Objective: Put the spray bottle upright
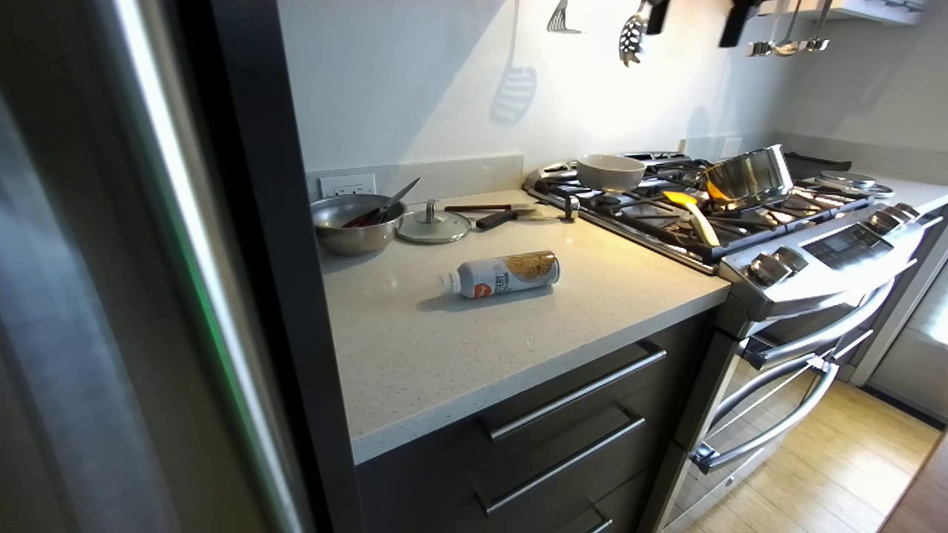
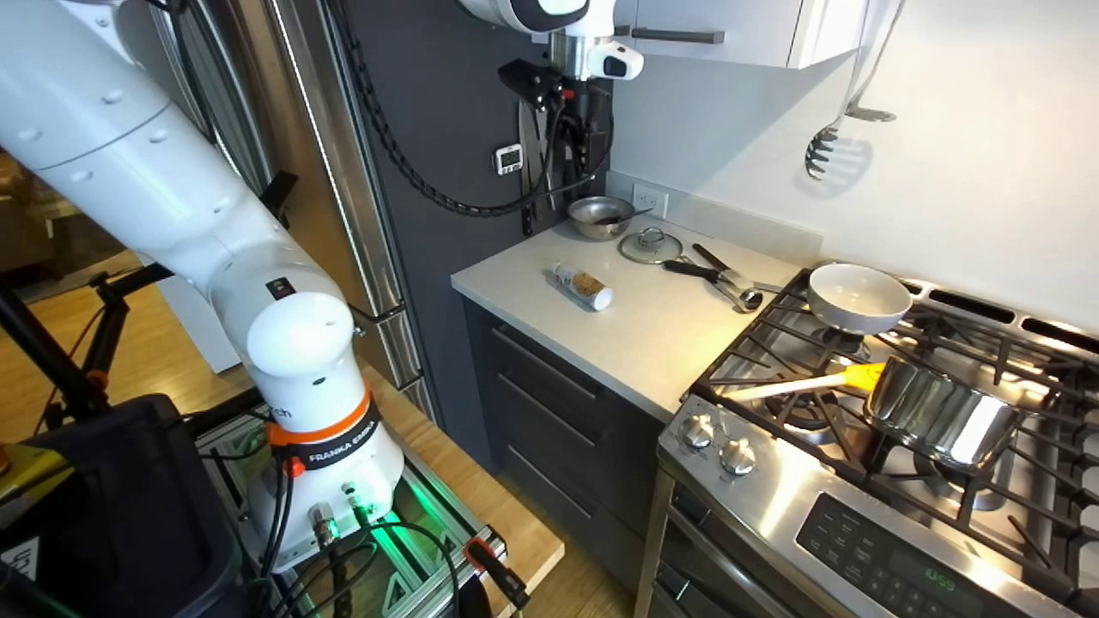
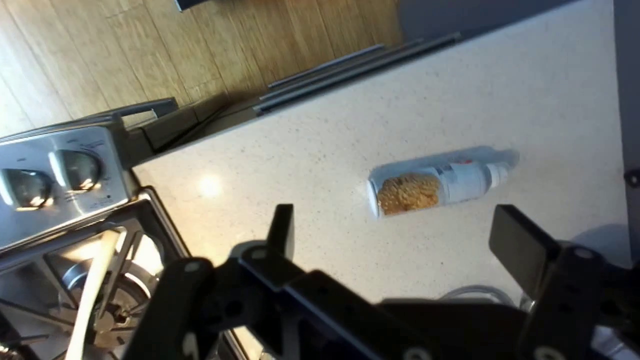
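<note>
The spray bottle [image 1: 511, 275] lies on its side on the pale counter [image 1: 444, 355]. It has a pale body, a tan label patch and a whitish narrow top. In an exterior view the base end points towards the stove and the top points away from it. It also shows in an exterior view [image 2: 584, 286] and in the wrist view [image 3: 425, 187]. My gripper [image 3: 396, 222] is open and empty, high above the counter and apart from the bottle. Its fingertips [image 1: 696, 22] show at the top edge of an exterior view. The gripper is partly dark and unclear in an exterior view [image 2: 588, 133].
A metal bowl [image 1: 354, 238] holding utensils, a glass lid [image 1: 433, 226] and loose utensils [image 1: 511, 215] lie behind the bottle. The stove [image 2: 773, 438] carries a white bowl [image 2: 859, 296], a tilted pot [image 2: 940, 416] and a yellow-headed utensil [image 2: 798, 384]. A dark panel [image 2: 446, 129] borders the counter.
</note>
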Tool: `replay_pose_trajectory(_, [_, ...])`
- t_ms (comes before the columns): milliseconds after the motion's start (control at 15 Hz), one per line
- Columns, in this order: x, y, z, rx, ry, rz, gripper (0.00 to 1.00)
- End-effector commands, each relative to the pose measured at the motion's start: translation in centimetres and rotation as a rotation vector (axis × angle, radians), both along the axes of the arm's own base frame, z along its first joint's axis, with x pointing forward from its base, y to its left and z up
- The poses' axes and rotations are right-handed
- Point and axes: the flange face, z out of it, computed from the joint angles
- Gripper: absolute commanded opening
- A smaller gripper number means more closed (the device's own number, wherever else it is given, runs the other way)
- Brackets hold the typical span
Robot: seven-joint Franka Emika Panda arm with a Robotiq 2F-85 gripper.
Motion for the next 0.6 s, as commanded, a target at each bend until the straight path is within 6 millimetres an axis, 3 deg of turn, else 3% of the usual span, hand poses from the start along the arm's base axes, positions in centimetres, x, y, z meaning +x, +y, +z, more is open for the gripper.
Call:
replay_pose_trajectory(0, [4.8, 4.2, -4.9, 0.023, -0.052, -0.195, 1.00])
replay_pose_trajectory(200, [7.5, 6.2, -8.3, 0.018, -0.122, -0.347, 1.00])
replay_pose_trajectory(400, [8.9, 6.6, -11.0, 0.031, -0.195, -0.500, 1.00])
replay_pose_trajectory(467, [8.5, 6.5, -9.6, 0.031, -0.169, -0.415, 1.00])
replay_pose_trajectory(533, [8.9, 6.6, -10.3, 0.034, -0.181, -0.450, 1.00])
